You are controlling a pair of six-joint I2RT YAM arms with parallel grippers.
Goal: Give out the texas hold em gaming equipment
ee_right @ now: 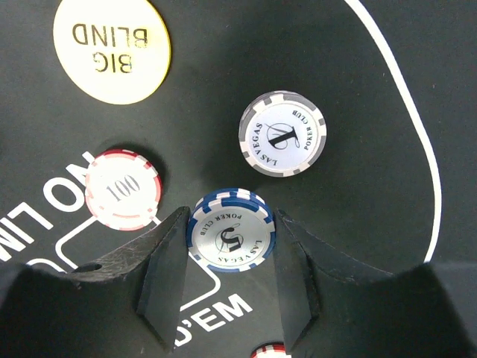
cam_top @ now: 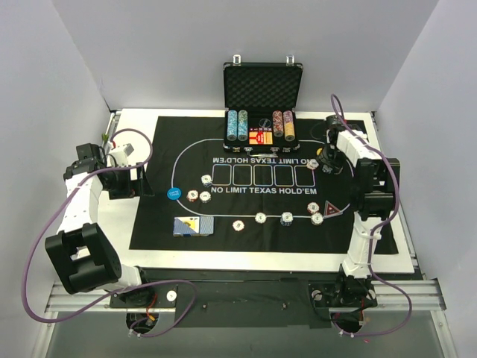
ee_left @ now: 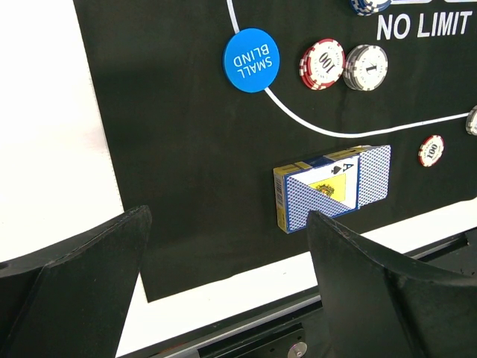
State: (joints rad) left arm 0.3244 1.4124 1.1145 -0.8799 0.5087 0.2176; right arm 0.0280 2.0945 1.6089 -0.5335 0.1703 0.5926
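- My left gripper hangs released, fingers wide apart, over the black mat near its left edge. It faces the blue-backed card pack, probably lined up to fetch it.
- The SMALL BLIND button lies beyond the pack.
- My right gripper clasps a blue poker chip by its rim, near the BIG BLIND button, likely for placing.
- I cannot tell whether that chip is lifted. A red chip is cut off below.

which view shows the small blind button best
Left wrist: the small blind button sits large and unblocked, lettering readable. Top external shows only a small blue dot, lettering unreadable. Right wrist does not show it.
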